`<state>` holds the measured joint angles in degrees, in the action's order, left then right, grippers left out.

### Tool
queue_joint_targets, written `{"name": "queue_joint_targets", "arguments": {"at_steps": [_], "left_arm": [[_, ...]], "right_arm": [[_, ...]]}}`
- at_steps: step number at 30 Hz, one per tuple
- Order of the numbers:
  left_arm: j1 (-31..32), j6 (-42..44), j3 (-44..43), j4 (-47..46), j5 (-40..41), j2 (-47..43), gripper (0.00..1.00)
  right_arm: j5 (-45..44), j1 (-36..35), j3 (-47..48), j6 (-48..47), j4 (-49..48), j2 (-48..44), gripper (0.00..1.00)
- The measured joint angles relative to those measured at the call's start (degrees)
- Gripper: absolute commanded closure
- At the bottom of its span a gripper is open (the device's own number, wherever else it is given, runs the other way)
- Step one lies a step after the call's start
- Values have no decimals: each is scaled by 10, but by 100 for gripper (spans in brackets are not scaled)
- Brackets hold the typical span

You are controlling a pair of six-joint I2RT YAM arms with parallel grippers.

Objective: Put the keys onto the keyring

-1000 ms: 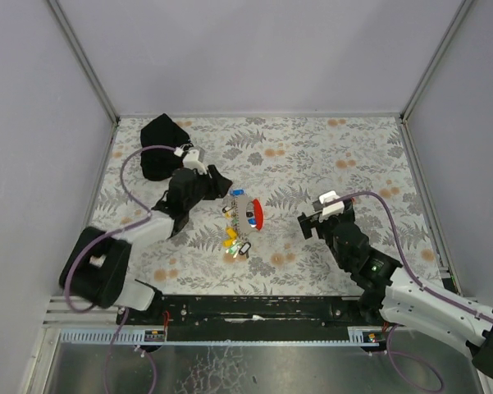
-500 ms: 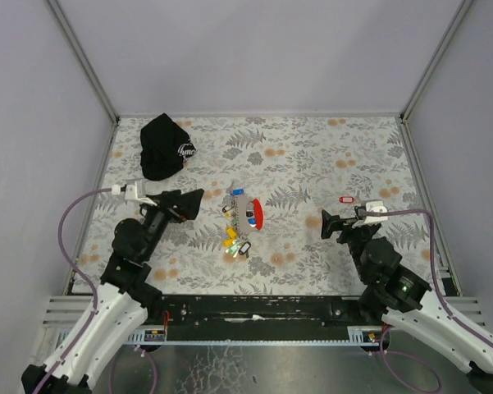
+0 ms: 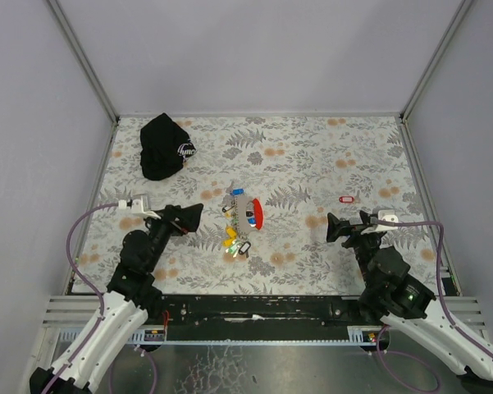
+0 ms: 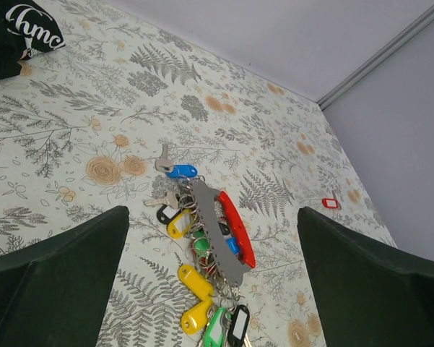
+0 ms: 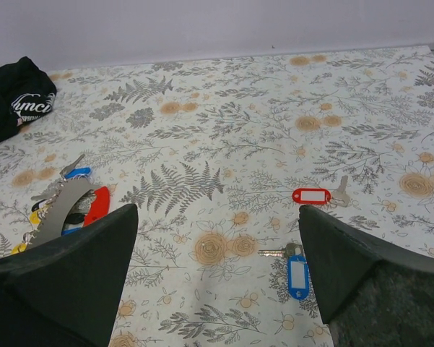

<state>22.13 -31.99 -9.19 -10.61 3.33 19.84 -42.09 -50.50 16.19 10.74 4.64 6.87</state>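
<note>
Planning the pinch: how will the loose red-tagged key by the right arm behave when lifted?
The red-tagged key looks small and thin, so probably light. It lies flat, so may slide if nudged. Tag and metal blade seem loosely linked, so it likely dangles.

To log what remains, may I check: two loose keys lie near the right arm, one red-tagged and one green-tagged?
Not quite: the right wrist view shows the second one is a blue-tagged key, not green-tagged. The red-tagged key does lie loose nearby.

metal keys with plastic tags [image 4: 190, 271], matt grey keyring [image 4: 218, 235], cloth cap [image 3: 164, 146]
</note>
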Motion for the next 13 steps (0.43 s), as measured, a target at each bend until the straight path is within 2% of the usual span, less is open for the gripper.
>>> {"name": "queue_joint_targets", "arguments": {"at_steps": [13], "left_arm": [[0,18,0,0,-8,6,0]], "right_arm": [[-4,0,-1,0,2,15,1]]}}
